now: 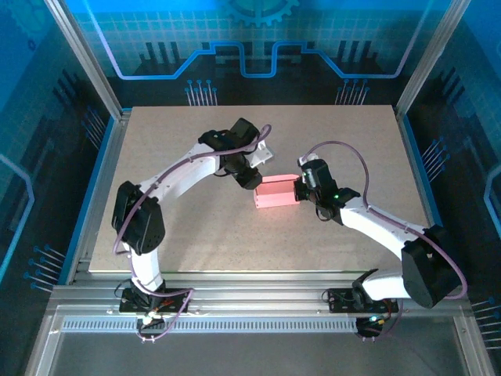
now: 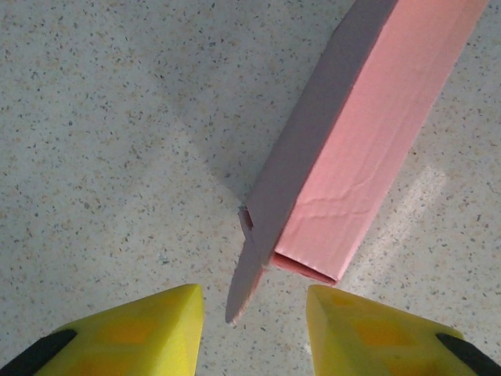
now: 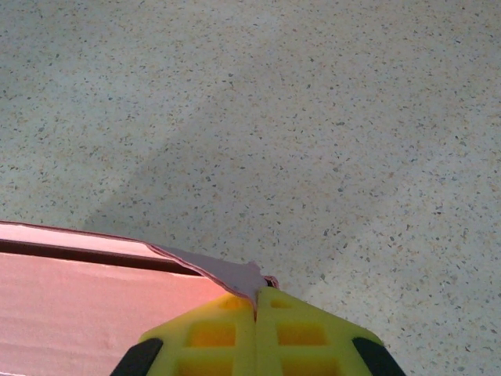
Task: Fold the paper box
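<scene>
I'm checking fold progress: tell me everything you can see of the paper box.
The paper box is pink thin card, folded into a low rectangular box held up above the table, creased. The right gripper pinches a flap at one end; at the other, a loose flap sticks out between the left gripper's open fingers, untouched.

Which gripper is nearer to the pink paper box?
Right. The right gripper pinches a flap of the paper box; the left gripper sits at the other end, jaws open around a flap, not touching.
</scene>
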You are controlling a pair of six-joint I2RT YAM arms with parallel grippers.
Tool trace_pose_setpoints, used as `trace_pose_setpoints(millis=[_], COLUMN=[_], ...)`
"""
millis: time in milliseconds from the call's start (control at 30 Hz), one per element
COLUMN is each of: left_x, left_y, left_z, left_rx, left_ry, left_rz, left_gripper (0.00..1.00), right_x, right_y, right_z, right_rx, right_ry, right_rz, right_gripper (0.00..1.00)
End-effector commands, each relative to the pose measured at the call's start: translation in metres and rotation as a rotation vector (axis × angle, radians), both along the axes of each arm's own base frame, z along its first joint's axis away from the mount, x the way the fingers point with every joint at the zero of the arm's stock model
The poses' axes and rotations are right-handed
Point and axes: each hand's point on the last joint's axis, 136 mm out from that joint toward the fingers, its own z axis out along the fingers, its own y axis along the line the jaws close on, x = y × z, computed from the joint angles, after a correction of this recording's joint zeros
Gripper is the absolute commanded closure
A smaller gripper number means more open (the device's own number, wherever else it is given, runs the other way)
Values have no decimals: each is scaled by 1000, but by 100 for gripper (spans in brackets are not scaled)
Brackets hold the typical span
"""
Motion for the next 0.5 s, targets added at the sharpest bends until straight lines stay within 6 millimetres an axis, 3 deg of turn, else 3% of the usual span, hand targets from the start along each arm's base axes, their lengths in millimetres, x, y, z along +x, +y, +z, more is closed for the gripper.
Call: trace_pose_setpoints(millis=[0, 467], left_x=[3, 9], left_y=[-4, -13], left_z=[1, -8], left_rx=[13, -2], left_ry=[12, 70], left_rz=[-5, 19], left_gripper=[62, 76], right_x=[-16, -17], right_y=[6, 8], right_z=[-21, -21], right_rx=[-20, -6], right_ry=[96, 96], right_rz=[46, 48], right_gripper=[98, 98])
